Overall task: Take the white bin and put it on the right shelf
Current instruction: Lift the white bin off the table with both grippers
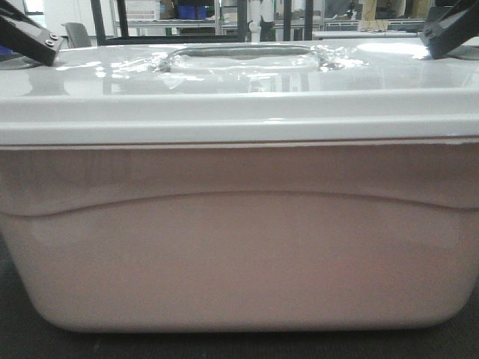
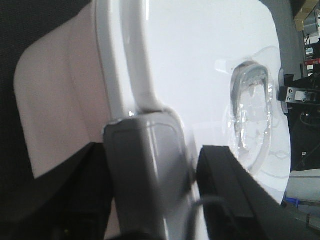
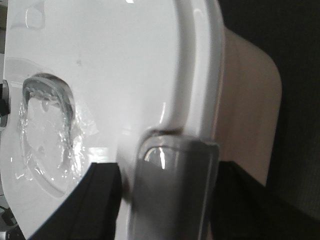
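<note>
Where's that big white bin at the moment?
The white bin fills the front-facing view, a dark surface beneath it, with the left arm at its lid's left end and the right arm at the right.

The white bin (image 2: 200,60) is clamped at its grey latch (image 2: 142,150) by the left claw (image 2: 155,167); the recessed handle (image 2: 252,110) is seen beyond that latch.

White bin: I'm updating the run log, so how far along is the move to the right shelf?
Done: the left claw and right claw are at opposite ends of the white bin, lid on. In hand: each straddles a grey end latch; whether they are clamped is unclear. Left: lifting, carrying and shelving; the bin appears to rest on the dark surface.
</note>
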Robot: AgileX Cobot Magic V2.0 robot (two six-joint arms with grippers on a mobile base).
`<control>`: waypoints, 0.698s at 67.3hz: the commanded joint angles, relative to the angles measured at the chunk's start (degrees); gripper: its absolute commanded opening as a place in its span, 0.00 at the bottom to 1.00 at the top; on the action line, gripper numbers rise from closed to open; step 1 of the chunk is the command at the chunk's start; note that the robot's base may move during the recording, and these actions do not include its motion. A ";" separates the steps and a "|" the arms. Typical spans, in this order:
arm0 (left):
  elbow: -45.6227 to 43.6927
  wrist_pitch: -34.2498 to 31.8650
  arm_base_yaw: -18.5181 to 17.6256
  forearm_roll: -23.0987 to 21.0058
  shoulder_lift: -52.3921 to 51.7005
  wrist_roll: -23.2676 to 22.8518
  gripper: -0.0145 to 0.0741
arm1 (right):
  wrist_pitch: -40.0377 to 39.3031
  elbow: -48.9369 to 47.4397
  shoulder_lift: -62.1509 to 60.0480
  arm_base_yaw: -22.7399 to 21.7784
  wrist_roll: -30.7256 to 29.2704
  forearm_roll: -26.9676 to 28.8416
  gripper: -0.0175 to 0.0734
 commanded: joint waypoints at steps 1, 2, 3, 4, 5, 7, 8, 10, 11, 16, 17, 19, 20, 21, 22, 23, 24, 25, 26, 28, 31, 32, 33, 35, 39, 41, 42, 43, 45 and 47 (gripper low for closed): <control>-1.26 8.72 -0.70 -4.58 -1.48 1.01 0.40 | 8.75 -1.43 -1.11 0.35 -2.97 4.84 0.63; -1.26 8.71 -0.70 -4.58 -1.48 1.01 0.40 | 8.75 -1.43 -1.11 0.35 -2.97 4.84 0.63; -1.26 8.71 -0.70 -4.58 -1.48 1.01 0.40 | 8.75 -1.43 -1.11 0.35 -2.97 4.84 0.63; -1.26 8.71 -0.70 -4.58 -1.48 1.01 0.40 | 8.75 -1.43 -1.11 0.35 -2.97 4.84 0.63; -1.26 8.71 -0.70 -4.58 -1.48 1.01 0.40 | 8.75 -1.43 -1.11 0.35 -2.97 4.84 0.63; -1.26 8.71 -0.70 -4.58 -1.48 1.01 0.40 | 8.70 -1.43 -1.11 0.35 -2.97 4.84 0.63; -1.26 8.71 -0.70 -4.58 -1.48 1.01 0.40 | 8.70 -1.43 -1.11 0.35 -2.97 4.84 0.63; -1.26 8.71 -0.70 -4.58 -1.48 1.01 0.40 | 8.65 -1.43 -1.11 0.35 -2.97 4.84 0.63; -1.26 8.71 -0.70 -4.58 -1.48 1.01 0.40 | 8.65 -1.43 -1.11 0.35 -2.97 4.84 0.63; -1.26 8.71 -0.70 -4.58 -1.48 1.01 0.40 | 8.52 -1.43 -1.11 0.35 -2.97 4.84 0.63; -1.26 8.71 -0.70 -4.58 -1.48 1.01 0.40 | 8.52 -1.43 -1.11 0.35 -2.97 4.84 0.63; -1.26 8.71 -0.70 -4.58 -1.48 1.01 0.40 | 8.52 -1.43 -1.11 0.35 -2.97 4.84 0.63; -1.26 8.71 -0.70 -4.58 -1.48 1.01 0.40 | 8.52 -1.43 -1.11 0.35 -2.97 4.84 0.63; -1.26 8.71 -0.70 -4.58 -1.48 1.01 0.40 | 8.52 -1.43 -1.11 0.35 -2.97 4.84 0.63; -1.26 8.71 -0.70 -4.58 -1.48 1.01 0.40 | 8.52 -1.43 -1.11 0.35 -2.97 4.84 0.63; -1.26 8.71 -0.70 -4.58 -1.48 1.01 0.40 | 8.52 -1.43 -1.11 0.35 -2.97 4.84 0.63; -1.26 8.71 -0.70 -4.58 -1.48 1.01 0.40 | 8.53 -1.43 -1.11 0.35 -2.97 4.84 0.63; -1.26 8.71 -0.70 -4.58 -1.48 1.01 0.40 | 8.53 -1.43 -1.11 0.35 -2.97 4.84 0.63; -1.26 8.71 -0.70 -4.58 -1.48 1.01 0.40 | 8.51 -1.43 -1.11 0.35 -2.97 4.84 0.62; -1.26 8.71 -0.70 -4.58 -1.48 1.01 0.40 | 8.46 -1.43 -1.11 0.35 -2.97 4.84 0.61; -1.26 8.60 -0.70 -4.58 -1.48 1.01 0.40 | 8.46 -1.43 -1.11 0.35 -2.97 4.79 0.59; -1.26 8.60 -0.70 -4.58 -1.48 1.01 0.40 | 8.46 -1.43 -1.11 0.35 -2.97 4.73 0.59; -1.26 8.60 -0.70 -4.58 -1.48 1.01 0.40 | 8.46 -1.43 -1.11 0.35 -2.97 4.73 0.58; -1.26 8.60 -0.70 -4.58 -1.48 1.01 0.40 | 8.46 -1.43 -1.11 0.35 -2.97 4.60 0.58; -1.26 8.40 -0.70 -4.58 -1.48 1.01 0.40 | 8.46 -1.43 -1.11 0.35 -2.97 4.25 0.57; -1.26 8.35 -0.70 -4.58 -1.48 1.01 0.40 | 8.46 -1.43 -1.11 0.35 -2.97 4.11 0.57; -1.26 8.26 -0.70 -4.58 -1.48 1.01 0.40 | 8.46 -1.43 -1.11 0.35 -2.97 4.04 0.57; -1.26 8.26 -0.70 -4.58 -1.48 1.01 0.40 | 8.46 -1.43 -1.11 0.35 -2.97 4.04 0.57; -1.26 8.26 -0.70 -4.58 -1.48 1.01 0.40 | 8.46 -1.43 -1.11 0.35 -2.97 3.96 0.57; -1.26 8.26 -0.70 -4.58 -1.48 1.01 0.40 | 8.57 -1.43 -1.11 0.35 -2.97 3.97 0.57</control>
